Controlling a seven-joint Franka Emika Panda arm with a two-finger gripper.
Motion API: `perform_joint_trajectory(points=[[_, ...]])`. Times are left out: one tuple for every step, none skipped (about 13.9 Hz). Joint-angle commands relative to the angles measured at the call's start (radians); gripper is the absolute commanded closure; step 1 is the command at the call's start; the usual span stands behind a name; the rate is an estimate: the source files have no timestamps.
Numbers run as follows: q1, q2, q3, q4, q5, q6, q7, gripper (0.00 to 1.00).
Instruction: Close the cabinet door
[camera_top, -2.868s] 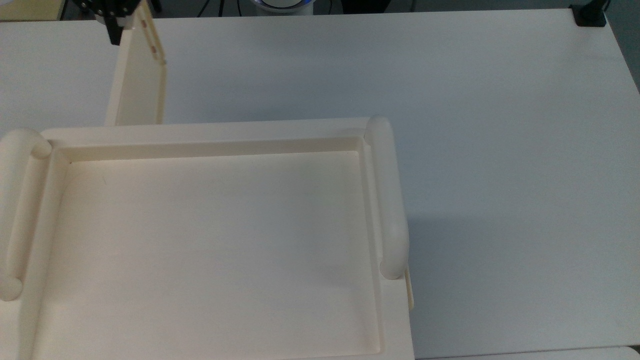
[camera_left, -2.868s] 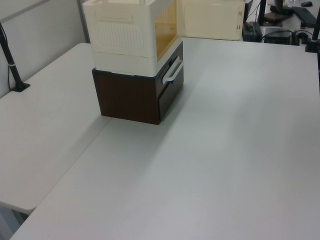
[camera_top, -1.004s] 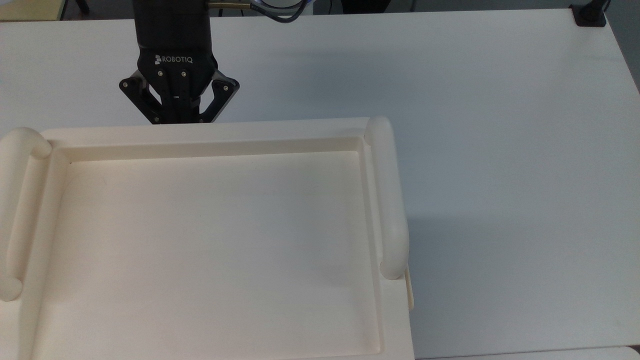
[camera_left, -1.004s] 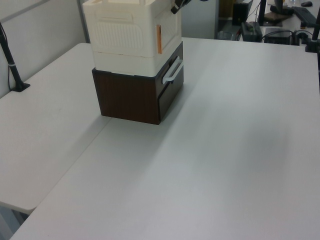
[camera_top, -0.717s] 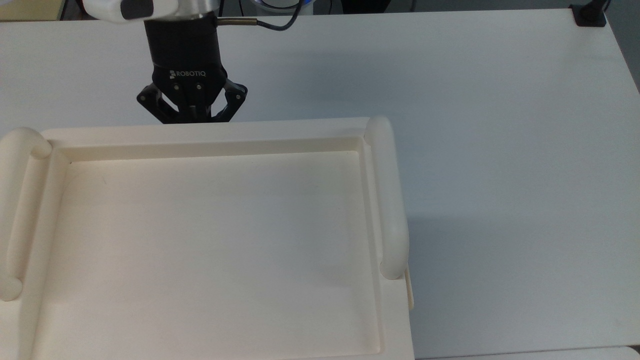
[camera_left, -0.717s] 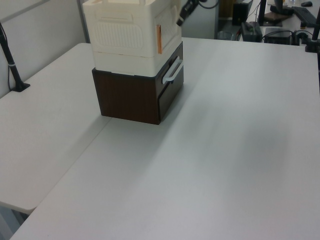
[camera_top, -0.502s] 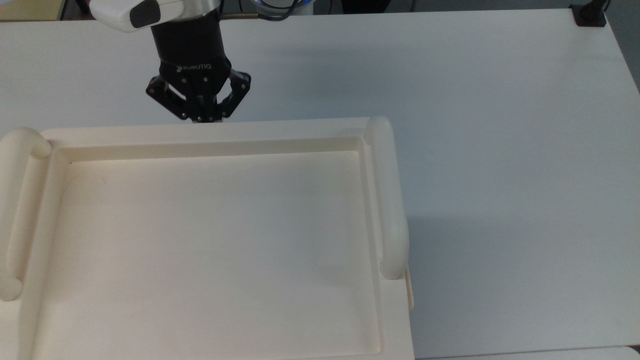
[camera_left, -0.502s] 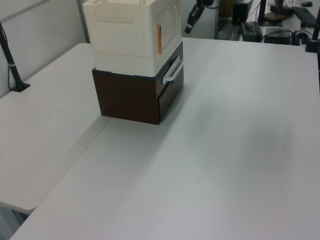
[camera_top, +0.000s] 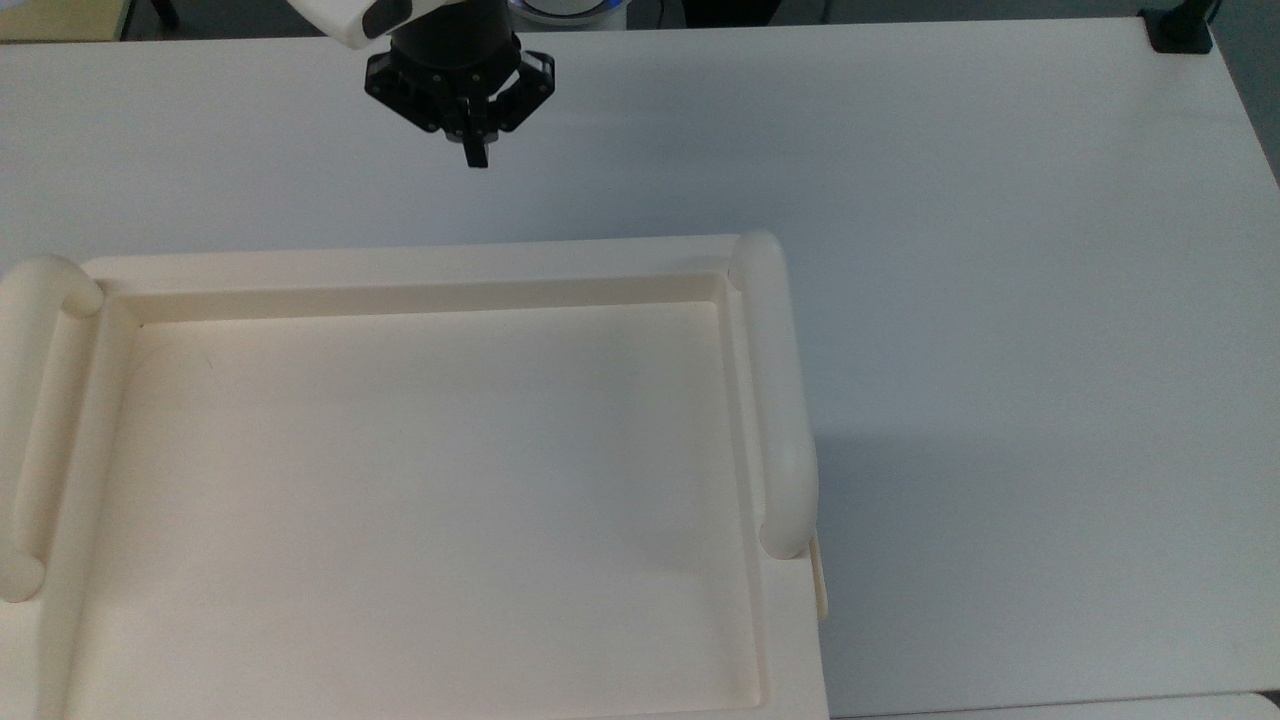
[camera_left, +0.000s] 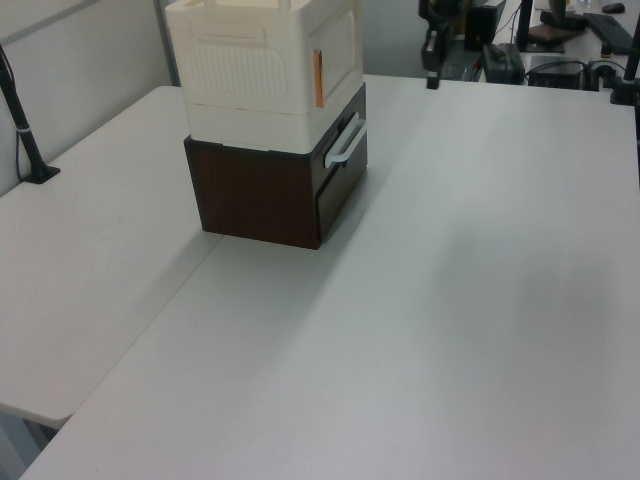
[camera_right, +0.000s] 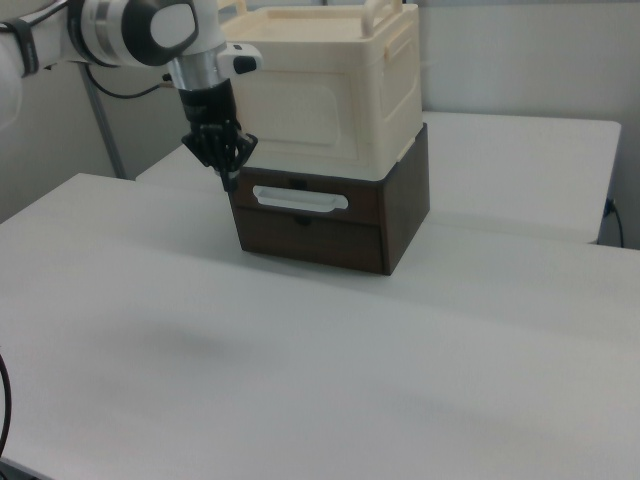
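The cream cabinet stands on a dark brown drawer unit; its recessed tray top with tubular handles fills the top view's lower left. The cabinet door lies flush against the cabinet front, also seen edge-on as the cabinet door beside an orange strip. My gripper hangs shut with nothing in it, clear of the cabinet front, over bare table. In the right view the gripper hovers just left of the door's lower corner, pointing down. The left view has the gripper near the table's far edge.
The drawer unit has a pale handle on its front. A black clamp sits at the top view's far right corner and a black post at the left view's left. Wide white table spreads around the cabinet.
The door, open 2.9 s ago, is now flush with the cabinet. Over the last second my gripper drew back from the cabinet front, toward the top view's upper right.
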Motion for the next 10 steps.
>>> perform_joint_trajectory(points=[[0.003,-0.124,0.009,-0.1,-0.035,-0.057,0.023,0.87],[0.003,-0.126,0.009,-0.101,-0.037,-0.06,0.023,0.73],[0.003,-0.124,0.009,-0.101,-0.049,-0.061,0.023,0.51],[0.003,-0.121,0.009,-0.101,-0.063,-0.06,0.023,0.26],[0.003,-0.121,0.009,-0.101,-0.069,-0.06,0.022,0.15],[0.003,-0.12,0.007,-0.101,-0.071,-0.055,0.019,0.0],[0.003,-0.12,0.003,-0.101,-0.072,-0.054,0.018,0.0],[0.003,-0.118,0.001,-0.1,-0.071,-0.051,0.022,0.0],[0.003,-0.118,0.001,-0.098,-0.071,-0.049,0.025,0.0],[0.003,-0.118,-0.002,-0.097,-0.071,-0.049,0.025,0.0]])
